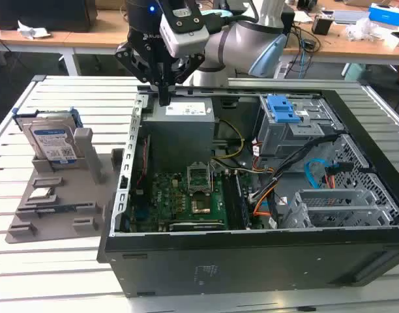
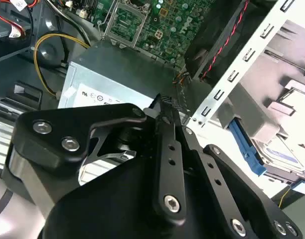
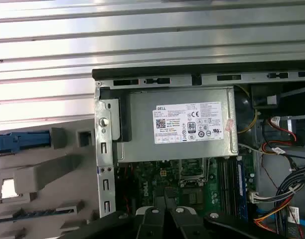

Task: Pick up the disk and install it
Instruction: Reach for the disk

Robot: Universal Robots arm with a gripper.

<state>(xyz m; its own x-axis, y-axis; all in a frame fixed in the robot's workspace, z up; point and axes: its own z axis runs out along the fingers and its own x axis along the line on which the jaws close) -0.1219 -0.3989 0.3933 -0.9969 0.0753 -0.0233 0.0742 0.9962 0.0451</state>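
Risk 1: the hand [image 1: 164,96] hangs low, right over the rim of the case [image 1: 251,261] by the power supply [image 1: 183,111]. A sideways move w/o lift could clip the rim or sheet metal.
Risk 2: fingers are closed. Reaching the disk [image 1: 53,143] that way would prob. shove it over, not grip it.
Risk 3: the disk stands on edge in a slot. An off-centre pinch on its blue bracket [image 1: 20,120] could let it tilt or slip.
Risk 4: loose cables [image 1: 278,189] lie near the drive cage [image 1: 287,114] and could snag at install.
Hand state: fingers pressed together, tips meeting, nothing between them. It seems to touch nothing. Both wrist views agree, second [image 2: 165,102] and first [image 3: 165,211].
Under hand: power supply, label side up, in the case corner.
Further in: green board [image 1: 193,195] mid-case. The drive cage w/ blue latch sits toward the exterior view's right, cables just beside it.
Disk: not picked up, well apart from the hand. It is outside the case at the exterior view's left, upright in a grey holder [image 1: 62,202], label toward the camera. The second wrist view shows it beyond the case wall [image 2: 287,149].
Bench: the slatted metal bench [image 1: 56,280] carries the case and holder side by side.
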